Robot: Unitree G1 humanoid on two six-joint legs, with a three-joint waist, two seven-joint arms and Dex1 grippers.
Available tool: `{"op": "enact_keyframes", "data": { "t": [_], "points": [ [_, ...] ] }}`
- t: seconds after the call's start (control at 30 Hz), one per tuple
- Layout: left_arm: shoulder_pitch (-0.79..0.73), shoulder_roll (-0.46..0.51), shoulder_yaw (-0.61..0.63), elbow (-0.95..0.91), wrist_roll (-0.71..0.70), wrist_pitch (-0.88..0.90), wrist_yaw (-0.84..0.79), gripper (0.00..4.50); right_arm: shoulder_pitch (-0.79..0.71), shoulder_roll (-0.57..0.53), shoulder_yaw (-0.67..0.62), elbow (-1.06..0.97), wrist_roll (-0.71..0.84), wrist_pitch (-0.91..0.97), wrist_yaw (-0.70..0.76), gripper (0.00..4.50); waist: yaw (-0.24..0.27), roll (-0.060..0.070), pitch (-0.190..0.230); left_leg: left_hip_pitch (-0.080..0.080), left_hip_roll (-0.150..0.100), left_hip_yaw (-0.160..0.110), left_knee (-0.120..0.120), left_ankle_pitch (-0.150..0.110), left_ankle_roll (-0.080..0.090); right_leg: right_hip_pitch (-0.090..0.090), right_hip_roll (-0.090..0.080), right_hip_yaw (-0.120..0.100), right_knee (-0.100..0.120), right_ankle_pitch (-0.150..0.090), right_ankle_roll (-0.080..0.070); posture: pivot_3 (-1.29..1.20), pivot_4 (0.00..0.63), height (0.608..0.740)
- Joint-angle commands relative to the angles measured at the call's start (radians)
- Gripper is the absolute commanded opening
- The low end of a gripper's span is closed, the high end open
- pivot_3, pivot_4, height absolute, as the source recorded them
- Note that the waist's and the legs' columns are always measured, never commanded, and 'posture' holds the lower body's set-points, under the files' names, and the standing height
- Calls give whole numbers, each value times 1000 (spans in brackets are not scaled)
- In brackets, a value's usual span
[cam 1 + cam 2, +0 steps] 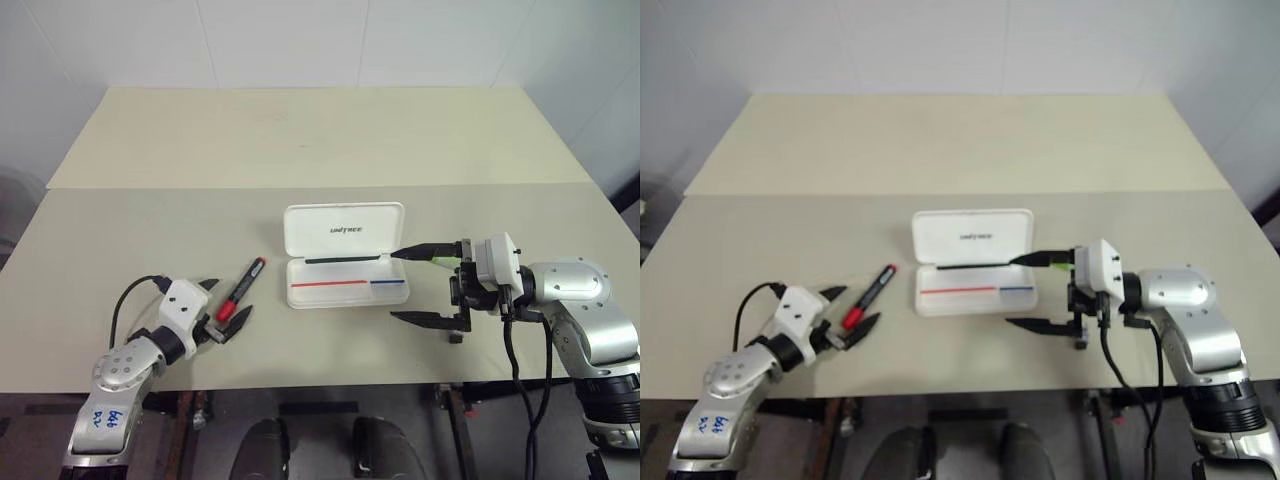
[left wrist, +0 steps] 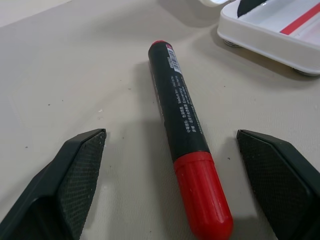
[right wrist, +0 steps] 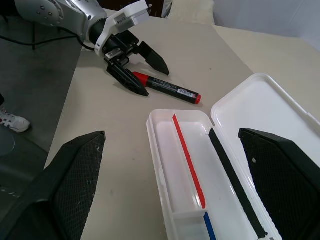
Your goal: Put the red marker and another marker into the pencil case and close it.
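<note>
The pencil case (image 1: 345, 240) lies open in the middle of the table, lid tipped back, its tray (image 3: 175, 165) holding nothing. To its left lies the red marker (image 1: 240, 289), red cap toward me. My left gripper (image 1: 224, 305) is open, low over the table, with the red cap (image 2: 202, 192) between its fingers (image 2: 75, 170), untouched. My right gripper (image 1: 415, 285) stands open at the case's right end, pointing left at it. A lime-green marker (image 1: 445, 262) lies just right of the case, mostly hidden behind the right gripper's upper finger.
A second, paler table (image 1: 300, 130) joins this one at the back along a seam. The table's front edge (image 1: 330, 385) runs nearer me than both wrists. Bare tabletop lies in front of the case and at the far left.
</note>
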Motion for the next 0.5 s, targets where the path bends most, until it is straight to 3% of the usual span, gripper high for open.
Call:
{"op": "enact_keyframes", "data": {
  "t": [0.03, 0.33, 0.37, 0.5],
  "points": [
    [-14, -37, -48, 6, -22, 57, 15, 3841, -17, 1, -16, -45, 17, 8, -23, 4500, 7, 1, 0, 0, 0, 0, 0, -1, -1, 0, -1, 0, 0, 0, 0, 0, 150, 740],
    [-15, -50, -60, -13, -30, 113, 34, 825, -38, 10, -9, -43, 14, 13, -45, 4500, 18, 1, -1, 0, 1, 2, 1, -2, -4, 0, -1, 2, -2, -2, -13, 0, 150, 740],
    [-16, -50, -59, -15, -37, 114, 30, 610, -40, 11, -8, -41, 13, 11, -45, 4500, 19, 1, -1, 0, 1, 2, 1, -2, -3, 0, -1, 2, -2, -2, -13, 0, 150, 740],
    [-27, -57, -53, -31, -55, 53, 10, 613, -45, 16, -8, -33, 8, 7, -46, 4500, 20, 1, -1, 0, 1, 2, 0, -1, -1, 0, 0, 1, -3, 0, -10, 0, 150, 740]
  ]
}}
